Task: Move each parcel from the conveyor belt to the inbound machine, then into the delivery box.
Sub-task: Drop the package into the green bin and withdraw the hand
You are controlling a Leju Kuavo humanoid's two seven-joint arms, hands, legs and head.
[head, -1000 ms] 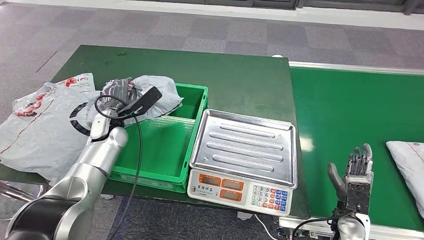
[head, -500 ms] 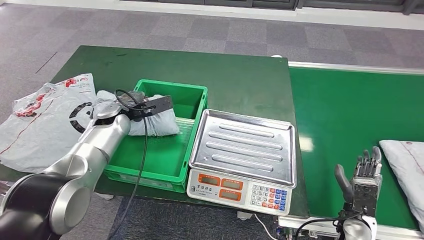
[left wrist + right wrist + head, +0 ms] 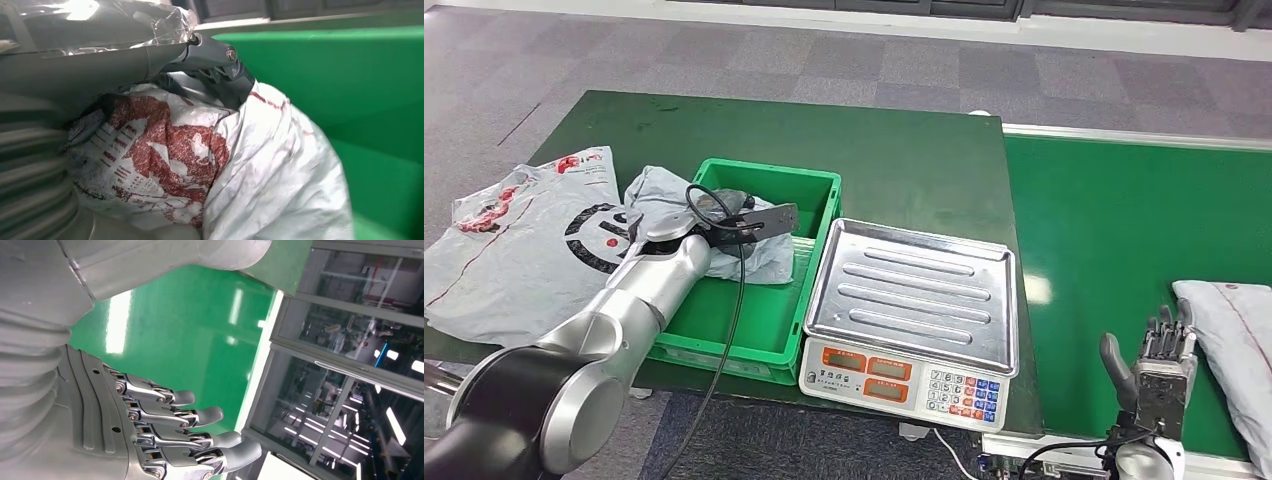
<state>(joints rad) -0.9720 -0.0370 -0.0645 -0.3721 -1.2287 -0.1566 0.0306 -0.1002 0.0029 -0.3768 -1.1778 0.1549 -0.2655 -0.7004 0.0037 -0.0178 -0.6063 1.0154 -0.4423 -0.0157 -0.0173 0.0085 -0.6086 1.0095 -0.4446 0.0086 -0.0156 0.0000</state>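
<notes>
The left hand point(image 3: 729, 205) is opening around a crumpled grey plastic mailer parcel with red printing point(image 3: 759, 250), letting go of it inside the green plastic crate point(image 3: 819, 195) that serves as the delivery box; in the left wrist view the dark fingers point(image 3: 220, 75) are still at the top of the parcel's wrinkled film point(image 3: 280, 165), with the crate's green wall right behind it. The parcel lies against the crate's far left corner, part of it draped over the left rim. Just outside that rim, a large flat grey poly bag with red and black print point(image 3: 514, 250) is spread across the dark green table point(image 3: 894, 160). To the right of the crate, touching or almost touching it, stands the steel-trayed electronic weighing scale with a keypad front point(image 3: 914, 295). The right hand point(image 3: 1159, 365) is held upright with its fingers straight and apart, holding nothing, above the near edge of the bright green conveyor belt point(image 3: 1104, 220). Just beside it on the belt lies another grey mailer parcel with a thin red line point(image 3: 1239, 325), cut off by the picture's edge.
</notes>
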